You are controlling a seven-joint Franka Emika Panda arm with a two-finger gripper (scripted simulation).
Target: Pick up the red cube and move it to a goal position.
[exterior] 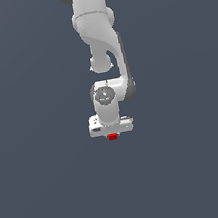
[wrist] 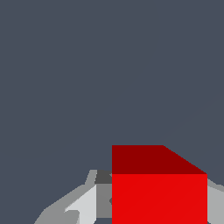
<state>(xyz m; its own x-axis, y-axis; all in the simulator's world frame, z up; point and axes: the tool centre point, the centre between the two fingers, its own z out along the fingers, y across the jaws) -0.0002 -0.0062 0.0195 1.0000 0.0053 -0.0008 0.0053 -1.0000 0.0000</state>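
The red cube [exterior: 113, 136] shows just under the white gripper bar in the exterior view, near the middle of the picture. My gripper [exterior: 112, 133] points straight down over it, and its fingers are hidden behind the bar there. In the wrist view the red cube [wrist: 159, 192] fills the space between the two grey fingers [wrist: 83, 205], which lie against its sides. The gripper [wrist: 159, 210] is shut on the cube. I cannot tell whether the cube rests on the floor or hangs above it.
A plain dark grey-blue surface [exterior: 44, 193] fills both views around the arm. The white arm [exterior: 99, 36] reaches down from the top of the exterior view. No goal marker shows.
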